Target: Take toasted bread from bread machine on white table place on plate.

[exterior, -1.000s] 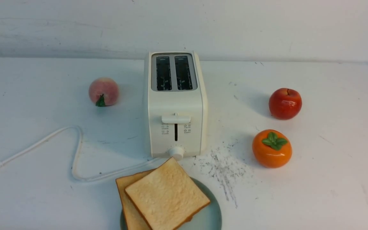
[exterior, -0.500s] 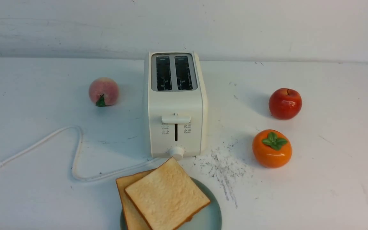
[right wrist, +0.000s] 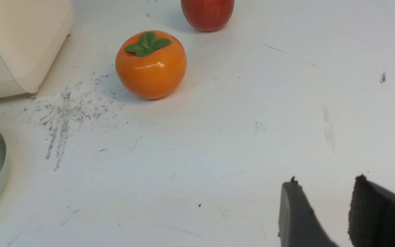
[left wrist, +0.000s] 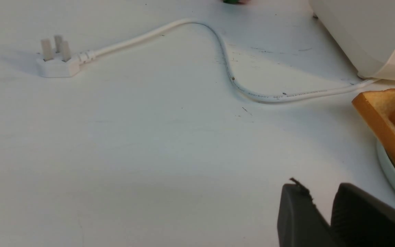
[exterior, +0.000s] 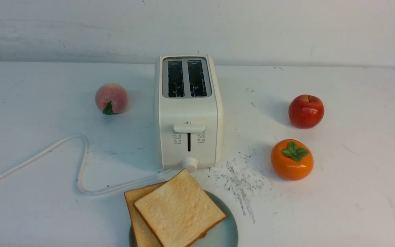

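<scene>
Jaws apart and empty on left gripper (left wrist: 321, 206) & right gripper (right wrist: 324, 202), both toasted bread (exterior: 178, 209) slices stacked on plate (exterior: 226, 233) at table's near edge, bread machine (exterior: 188, 113) emptied.

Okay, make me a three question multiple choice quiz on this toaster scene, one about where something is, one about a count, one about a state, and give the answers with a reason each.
1. Where is the peach?
A. On the toaster's left
B. On the plate
C. Beside the apple

2. How many bread slices lie on the plate?
A. One
B. Two
C. Three

3. What state are the toaster's slots in?
A. Both hold bread
B. One holds bread
C. Both empty

Answers:
1. A, the peach sits alone on the table left of the toaster, while the apple and persimmon are on its right.
2. B, one slice overlaps a second beneath it.
3. C, both dark slots show no bread.
</scene>
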Available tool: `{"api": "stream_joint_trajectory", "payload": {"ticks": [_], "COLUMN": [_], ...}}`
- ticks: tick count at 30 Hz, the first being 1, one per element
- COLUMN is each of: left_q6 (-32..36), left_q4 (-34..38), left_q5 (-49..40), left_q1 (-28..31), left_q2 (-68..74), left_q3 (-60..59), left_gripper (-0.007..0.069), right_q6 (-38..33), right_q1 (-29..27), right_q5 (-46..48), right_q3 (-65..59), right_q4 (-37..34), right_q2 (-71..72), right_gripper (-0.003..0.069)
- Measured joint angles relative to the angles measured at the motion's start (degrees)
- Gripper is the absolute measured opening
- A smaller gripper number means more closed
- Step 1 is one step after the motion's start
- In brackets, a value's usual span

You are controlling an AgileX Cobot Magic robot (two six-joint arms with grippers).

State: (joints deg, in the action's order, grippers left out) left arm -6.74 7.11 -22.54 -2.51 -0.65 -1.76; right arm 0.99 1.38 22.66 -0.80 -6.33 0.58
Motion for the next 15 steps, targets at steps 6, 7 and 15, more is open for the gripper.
{"api": "stream_joint_trajectory", "payload": {"ticks": [6, 7, 15], "left_q6": [0.0, 0.0, 0.0], "left_q4": [0.0, 0.0, 0.0], "left_q5": [0.0, 0.0, 0.0], "left_q1": [0.0, 0.0, 0.0], "left_q2": [0.0, 0.0, 0.0], "left_q3": [0.0, 0.0, 0.0], "left_gripper": [0.0161, 0.0162, 0.0162], "right_q6": [0.0, 0.0, 0.0], "right_q1": [0.0, 0.0, 0.0], "right_q5": [0.0, 0.0, 0.0], "right_q3": [0.0, 0.0, 0.0], "right_q4": [0.0, 0.0, 0.0], "right_q2": [0.0, 0.0, 0.0], "right_gripper": [0.0239, 0.0239, 0.0239]}}
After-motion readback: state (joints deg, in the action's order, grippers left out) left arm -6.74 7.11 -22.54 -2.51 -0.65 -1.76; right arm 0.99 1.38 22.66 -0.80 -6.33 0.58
